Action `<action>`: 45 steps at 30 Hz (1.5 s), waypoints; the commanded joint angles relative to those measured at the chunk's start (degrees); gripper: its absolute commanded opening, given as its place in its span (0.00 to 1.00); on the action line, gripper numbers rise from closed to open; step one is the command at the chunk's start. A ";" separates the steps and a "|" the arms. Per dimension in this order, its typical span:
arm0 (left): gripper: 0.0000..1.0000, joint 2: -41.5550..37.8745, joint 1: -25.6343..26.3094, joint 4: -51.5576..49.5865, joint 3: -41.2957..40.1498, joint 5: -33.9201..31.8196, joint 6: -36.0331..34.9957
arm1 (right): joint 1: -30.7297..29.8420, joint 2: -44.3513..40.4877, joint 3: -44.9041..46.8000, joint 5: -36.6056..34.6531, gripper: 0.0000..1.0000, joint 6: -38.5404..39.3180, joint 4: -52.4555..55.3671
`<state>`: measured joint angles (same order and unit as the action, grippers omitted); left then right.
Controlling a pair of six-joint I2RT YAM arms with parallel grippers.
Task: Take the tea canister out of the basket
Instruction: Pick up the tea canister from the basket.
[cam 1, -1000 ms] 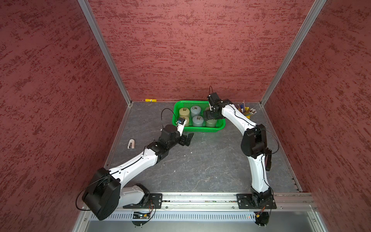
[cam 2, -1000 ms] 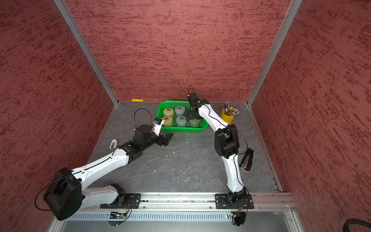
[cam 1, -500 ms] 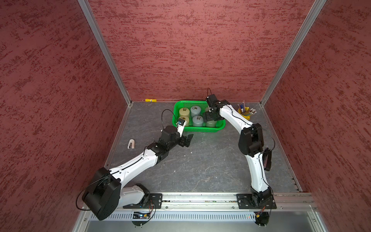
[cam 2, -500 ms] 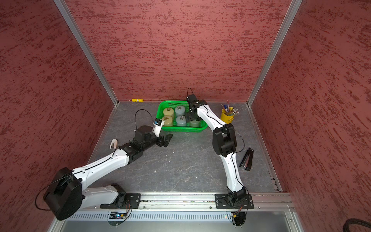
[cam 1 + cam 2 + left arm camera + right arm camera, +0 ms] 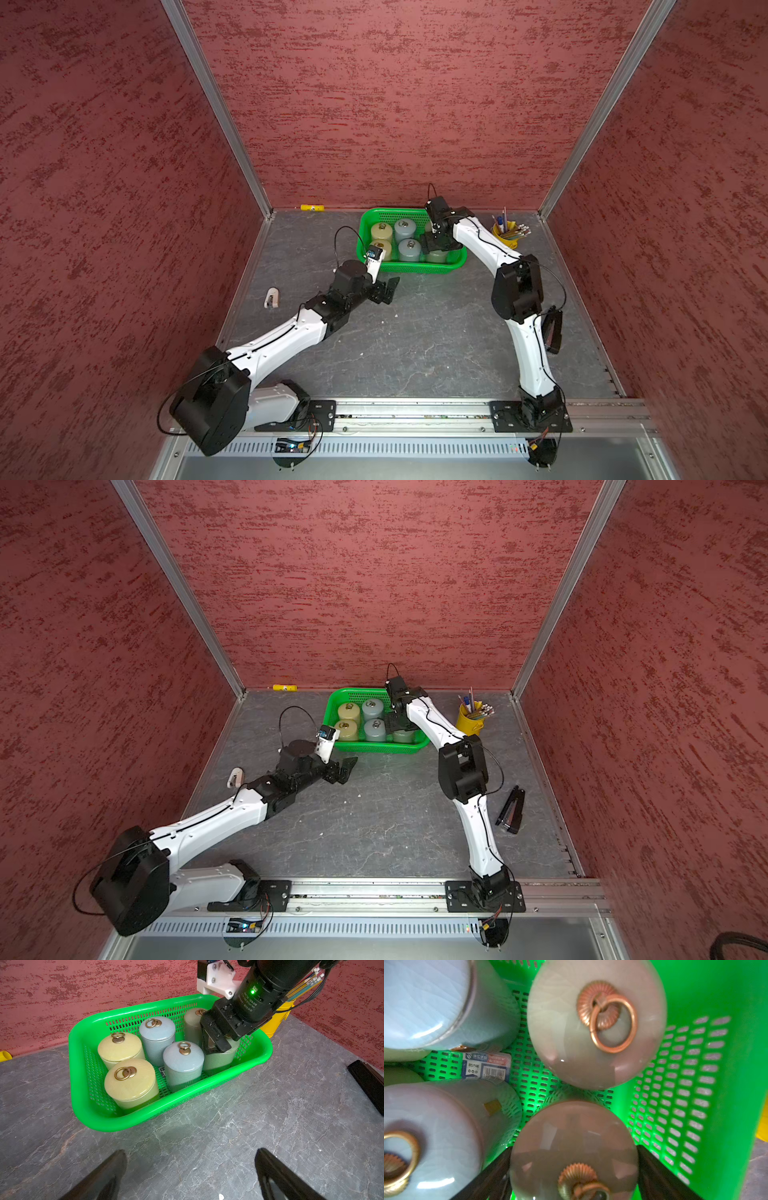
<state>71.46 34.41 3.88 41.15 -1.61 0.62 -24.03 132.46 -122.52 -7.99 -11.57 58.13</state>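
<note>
Nearest my base, my left pincer [image 5: 191,1153] sits high over the counter [image 5: 249,1115] just short of the front wall of the basket [image 5: 145,1118]. Its jaws are spread wide and empty, and it has held this position for the last second. The basket stands on the counter with six lidded canisters in two rows. The change is at its right end. My right pincer [image 5: 573,1148] has shifted slightly over the front row and its jaws have drawn in from full spread, so one finger now stands on each side of the grey-green tea canister [image 5: 220,1059]. The right wrist view shows the fingers at the lid's edges, but I cannot tell whether they press it yet. The tea canister remains upright on the basket floor, just beside a blue canister [image 5: 182,1064] and in front of a second grey-green canister [image 5: 591,1032]. I judge that the approach is complete and the grasp is in progress. The lift should wait for a firm hold, then go straight up to clear the neighbours and the wall. Beyond the basket stands a yellow bucket [image 5: 467,725].
</note>
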 commanded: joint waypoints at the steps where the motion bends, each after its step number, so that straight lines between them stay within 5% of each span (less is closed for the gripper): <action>1: 1.00 -0.53 0.26 0.65 -0.45 -0.42 0.25 | -0.33 1.59 -1.93 -0.17 0.89 0.20 0.72; 10: 1.00 -0.53 0.39 0.52 -0.37 -0.57 0.24 | -0.35 1.83 -1.89 1.17 0.77 0.21 0.77; 16: 1.00 -0.55 0.42 0.25 -0.04 -0.58 0.15 | -0.30 1.61 -1.76 1.40 0.59 0.32 1.02; 25: 1.00 -0.19 0.48 -0.17 0.73 -0.34 -0.02 | -0.19 0.23 -0.55 1.28 0.01 0.66 0.17; 45: 1.00 0.25 0.50 -0.67 2.17 0.72 0.82 | -0.26 -11.34 0.92 -1.31 0.00 2.46 -1.35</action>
<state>71.46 34.59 3.42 41.60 -1.48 0.80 -24.08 127.96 -121.19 -7.79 -9.96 58.92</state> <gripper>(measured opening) 0.996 0.851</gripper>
